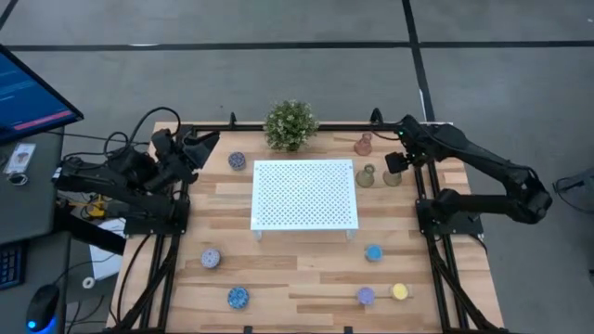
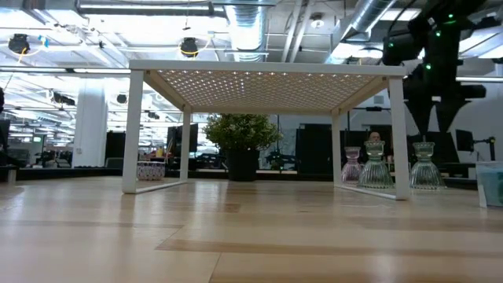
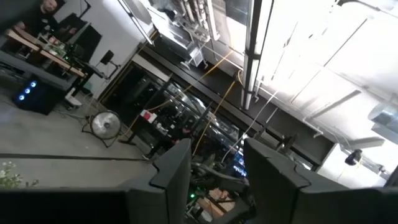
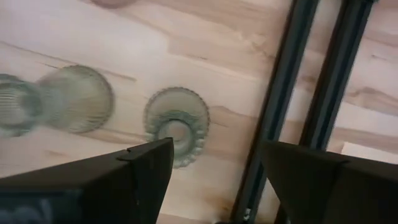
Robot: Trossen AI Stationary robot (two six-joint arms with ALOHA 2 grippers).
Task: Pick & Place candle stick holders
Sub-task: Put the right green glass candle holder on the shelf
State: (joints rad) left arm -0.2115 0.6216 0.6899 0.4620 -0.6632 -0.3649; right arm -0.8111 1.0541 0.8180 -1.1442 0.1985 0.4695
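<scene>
I see the right gripper (image 1: 393,163), jaws apart and empty, hanging directly above the green holder (image 4: 176,126) nearest the table edge (image 1: 419,223).

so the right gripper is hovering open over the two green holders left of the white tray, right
Not quite. The right gripper does hover open above the two green holders, but they stand to the right of the white tray, not the left. The high view shows this.
</scene>
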